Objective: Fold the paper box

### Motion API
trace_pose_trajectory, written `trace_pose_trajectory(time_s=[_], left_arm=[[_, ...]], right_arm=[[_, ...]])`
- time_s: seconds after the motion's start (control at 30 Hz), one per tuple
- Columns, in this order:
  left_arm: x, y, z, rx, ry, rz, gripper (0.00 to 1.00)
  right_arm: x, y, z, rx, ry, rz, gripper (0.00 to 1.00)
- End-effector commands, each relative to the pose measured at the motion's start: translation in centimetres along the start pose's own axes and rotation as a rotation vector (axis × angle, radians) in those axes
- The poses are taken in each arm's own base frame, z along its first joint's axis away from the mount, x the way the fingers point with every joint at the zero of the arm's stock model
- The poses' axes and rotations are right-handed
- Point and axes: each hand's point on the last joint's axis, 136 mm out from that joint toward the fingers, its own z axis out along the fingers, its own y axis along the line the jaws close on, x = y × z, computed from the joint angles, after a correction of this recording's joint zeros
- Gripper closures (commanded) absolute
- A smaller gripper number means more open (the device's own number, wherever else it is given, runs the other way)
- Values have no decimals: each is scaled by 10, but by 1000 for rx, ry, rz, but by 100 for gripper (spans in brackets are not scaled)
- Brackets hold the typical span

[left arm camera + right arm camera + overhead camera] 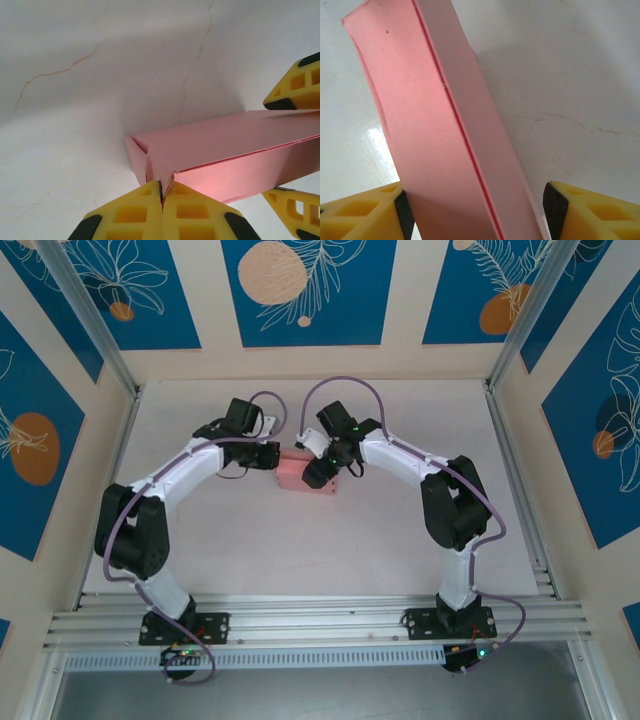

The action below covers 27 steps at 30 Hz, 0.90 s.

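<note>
The paper box [294, 472] is a salmon-pink rectangular box at the middle of the white table, between the two grippers. My left gripper [271, 456] is at its left end. In the left wrist view the yellow fingers [135, 215] are shut, with a folded corner flap of the paper box [225, 145] pinched in their seam. My right gripper [319, 472] straddles the right end. In the right wrist view the paper box [435, 125] runs between its pads [404, 212]; the left pad presses the card and the right pad sits at its edge.
The white tabletop [400, 540] lies open on all sides of the box. Cream walls with blue panels [305, 290] enclose it on three sides, and an aluminium rail [320, 620] with both arm bases runs along the near edge.
</note>
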Motion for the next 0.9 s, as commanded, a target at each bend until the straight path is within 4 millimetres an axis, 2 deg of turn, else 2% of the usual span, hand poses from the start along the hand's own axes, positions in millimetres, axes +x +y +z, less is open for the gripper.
trace_pose_trajectory(time_s=[0.0,0.2,0.37,0.87], left_arm=[[32,16,10,-62,130,-23,100],[40,13,21,-23,135,-58,100],[33,0,22,112,94,-126,100],[51,54,14,-173,199,-1,100]], right_arm=[[1,-5,3,-9,5,43,32],[-2,-7,2,-9,-4,52,33],[2,-8,6,-14,7,62,34],[1,-9,5,-9,8,65,35]])
